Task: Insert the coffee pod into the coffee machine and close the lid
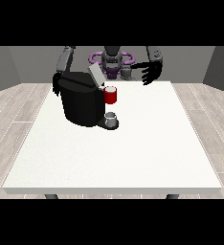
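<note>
A bulky black coffee machine (81, 103) stands on the far left part of the large white table (133, 153), its grey lid (95, 74) tilted up and open. At the machine's right side sits a red cylindrical pod holder (111, 95), and below it a small grey cup (111, 117) rests on the drip base. The coffee pod itself cannot be made out. The hand at the view's right (149, 74) hovers over the table's far edge, fingers spread and holding nothing. The hand at the view's left (56, 84) is mostly hidden behind the machine; its fingers cannot be told.
</note>
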{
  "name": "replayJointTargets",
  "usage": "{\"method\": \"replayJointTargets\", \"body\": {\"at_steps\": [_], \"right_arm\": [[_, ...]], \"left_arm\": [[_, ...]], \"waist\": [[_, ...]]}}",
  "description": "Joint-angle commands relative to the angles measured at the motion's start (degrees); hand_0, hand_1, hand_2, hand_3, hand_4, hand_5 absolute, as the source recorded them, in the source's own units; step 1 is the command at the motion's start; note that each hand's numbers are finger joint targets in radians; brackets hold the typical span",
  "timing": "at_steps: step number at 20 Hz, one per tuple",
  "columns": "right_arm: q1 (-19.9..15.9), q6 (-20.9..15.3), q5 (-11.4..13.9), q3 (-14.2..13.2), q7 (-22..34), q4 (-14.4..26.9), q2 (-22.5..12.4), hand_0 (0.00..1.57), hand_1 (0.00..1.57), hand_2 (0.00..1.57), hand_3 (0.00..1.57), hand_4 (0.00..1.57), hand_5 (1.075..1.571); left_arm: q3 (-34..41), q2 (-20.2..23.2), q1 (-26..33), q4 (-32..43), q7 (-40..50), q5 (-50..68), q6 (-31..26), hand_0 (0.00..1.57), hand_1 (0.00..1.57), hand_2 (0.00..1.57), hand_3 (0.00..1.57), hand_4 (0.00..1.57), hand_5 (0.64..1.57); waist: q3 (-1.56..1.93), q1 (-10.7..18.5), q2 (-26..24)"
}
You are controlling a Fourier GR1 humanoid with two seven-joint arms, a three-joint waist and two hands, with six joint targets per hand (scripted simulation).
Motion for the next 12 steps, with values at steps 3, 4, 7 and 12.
{"method": "replayJointTargets", "body": {"at_steps": [3,4,7,12], "right_arm": [[5.47,-3.13,4.76,7.47,3.06,-7.76,5.72,0.0,0.0,0.0,0.0,0.0,1.571],[7.92,-1.73,4.89,9.0,5.43,-10.1,5.83,0.0,0.0,0.0,0.0,0.0,1.571],[8.34,-2.21,7.65,13.07,6.93,-15.29,6.8,0.0,0.0,0.0,0.0,0.0,1.571],[9.0,-7.13,7.3,22.88,12.13,-25.9,10.33,0.0,0.0,0.0,0.0,0.2,1.571]], "left_arm": [[1.33,-0.94,13.17,0.96,-3.82,2.8,-1.85,0.0,0.0,0.0,0.0,0.24,1.571],[2.23,2.07,15.76,1.39,-4.07,3.5,-4.41,0.0,0.0,0.0,0.0,0.3,1.571],[3.22,0.96,20.2,1.99,-4.8,4.34,-2.91,0.0,0.0,0.0,0.0,0.26,1.571],[4.06,3.36,26.36,2.8,-5.87,4.57,-4.02,0.0,0.0,0.0,0.0,0.35,1.571]], "waist": [[-0.03,-1.54,-10.38],[-0.04,-3.04,-12.49],[-0.04,-3.98,-14.42],[-0.02,-5.98,-19.6]]}}
